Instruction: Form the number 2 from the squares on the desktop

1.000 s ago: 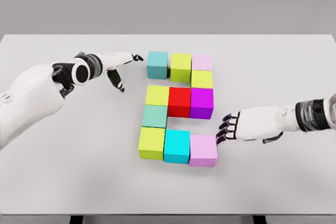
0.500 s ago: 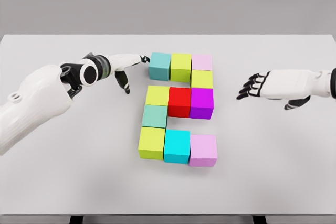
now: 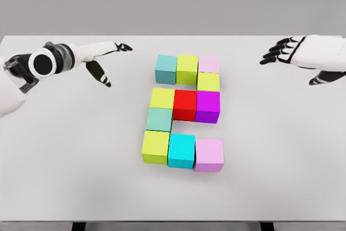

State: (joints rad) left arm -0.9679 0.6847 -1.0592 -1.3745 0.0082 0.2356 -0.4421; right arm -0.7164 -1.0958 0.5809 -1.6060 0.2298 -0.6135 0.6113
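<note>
Coloured cubes sit packed together in the shape of a 2 at the middle of the white table (image 3: 65,177). The top row is a teal cube (image 3: 166,68), a lime cube (image 3: 187,69) and a pale pink cube (image 3: 208,64). A yellow-green cube (image 3: 208,82) links down to the middle row, with a red cube (image 3: 185,105) and a purple cube (image 3: 207,106). The bottom row ends in a cyan cube (image 3: 181,150) and a lilac cube (image 3: 208,154). My left hand (image 3: 105,60) hovers open at the upper left, apart from the teal cube. At the upper right my right hand (image 3: 278,52) is open and holds nothing.
The table's far edge (image 3: 173,36) runs just behind both hands, with a plain grey wall beyond. The front edge (image 3: 173,221) lies near the bottom of the picture.
My left hand pushed the teal cube right against the lime cube, then drew back to the left. My right hand rose from beside the lilac cube to the upper right.
</note>
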